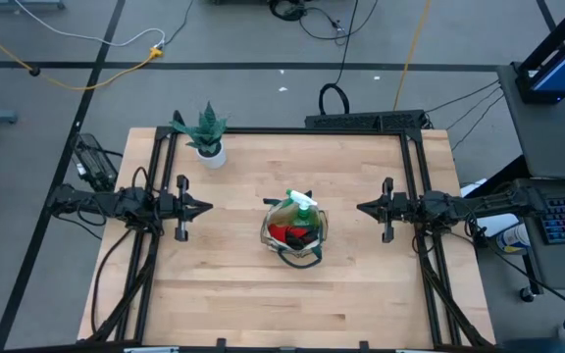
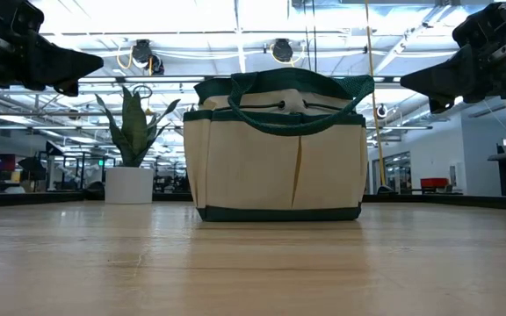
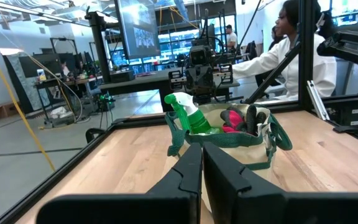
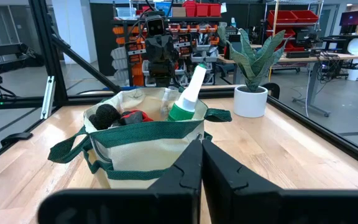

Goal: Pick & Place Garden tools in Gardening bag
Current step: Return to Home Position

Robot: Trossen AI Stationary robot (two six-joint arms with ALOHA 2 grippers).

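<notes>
The beige gardening bag (image 1: 295,231) with dark green trim stands upright on its base at the middle of the table; it also shows in the low view (image 2: 277,149). In it stand the green spray bottle (image 3: 188,116) with a white nozzle, a red item (image 3: 231,119) and dark handles (image 4: 107,114). The trowels and the thin wooden-handled tool do not show. My left gripper (image 1: 207,207) is shut and empty, left of the bag. My right gripper (image 1: 361,208) is shut and empty, right of the bag. Both hang above the table.
A green spiky plant in a white pot (image 1: 207,137) stands at the table's far left. A black frame (image 1: 292,131) runs along the table's edges. A person in white (image 3: 291,56) sits beyond the table's right side. Bare wood (image 1: 292,304) lies near the front edge.
</notes>
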